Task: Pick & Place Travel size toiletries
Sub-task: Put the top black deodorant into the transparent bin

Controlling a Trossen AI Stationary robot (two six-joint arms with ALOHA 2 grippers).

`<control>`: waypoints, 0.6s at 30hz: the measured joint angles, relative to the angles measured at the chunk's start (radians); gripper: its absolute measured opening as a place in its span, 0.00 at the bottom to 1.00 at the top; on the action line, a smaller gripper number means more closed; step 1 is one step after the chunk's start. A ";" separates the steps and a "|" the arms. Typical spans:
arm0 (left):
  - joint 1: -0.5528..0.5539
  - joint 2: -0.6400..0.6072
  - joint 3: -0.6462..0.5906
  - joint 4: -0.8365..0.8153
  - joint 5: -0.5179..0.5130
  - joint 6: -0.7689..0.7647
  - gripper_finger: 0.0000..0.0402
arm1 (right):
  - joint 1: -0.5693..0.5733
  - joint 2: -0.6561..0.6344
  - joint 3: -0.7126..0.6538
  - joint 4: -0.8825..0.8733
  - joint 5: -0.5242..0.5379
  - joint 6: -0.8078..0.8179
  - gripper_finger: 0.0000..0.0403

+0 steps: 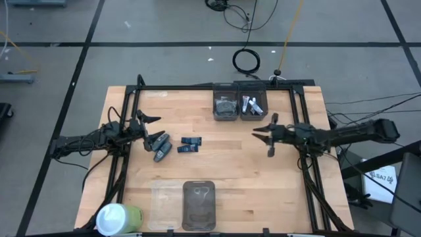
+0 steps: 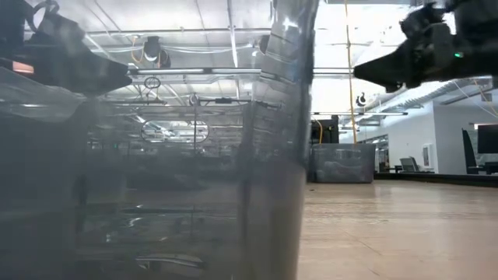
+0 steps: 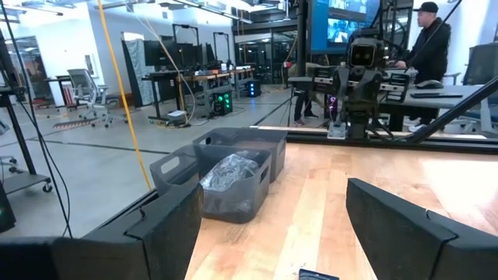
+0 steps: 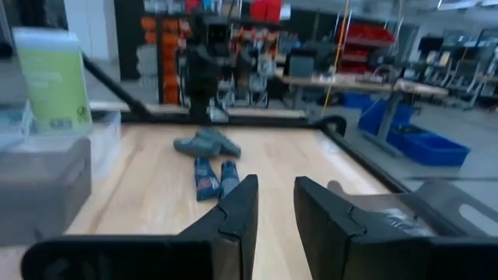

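A light wooden desk fills the centre of the overhead frame. 2 dark see-through bins stand side by side at its upper middle, and a clear tray lies at bottom centre. A white-and-green cylinder sits at lower left. A coiled black cable rests on the grey floor above. A person in dark clothing stands at upper right of the left wrist frame.

I work in a big open lab or workshop hall: a wooden table on grey taped floor, cables trailing nearby, ceiling strip lights overhead, desks with monitors far off, and shelves of red bins.
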 joint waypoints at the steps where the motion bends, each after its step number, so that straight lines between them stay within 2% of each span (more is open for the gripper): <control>1: 0.000 0.000 0.000 0.000 0.000 0.000 0.77 | 0.000 -0.043 -0.022 0.002 0.000 0.003 0.19; 7: 0.000 0.000 0.000 0.000 0.000 0.000 0.77 | 0.000 -0.239 -0.101 -0.029 0.000 -0.003 0.19; 18: 0.000 0.000 0.000 0.000 0.000 0.000 0.77 | 0.000 -0.525 -0.104 -0.426 -0.005 0.041 0.19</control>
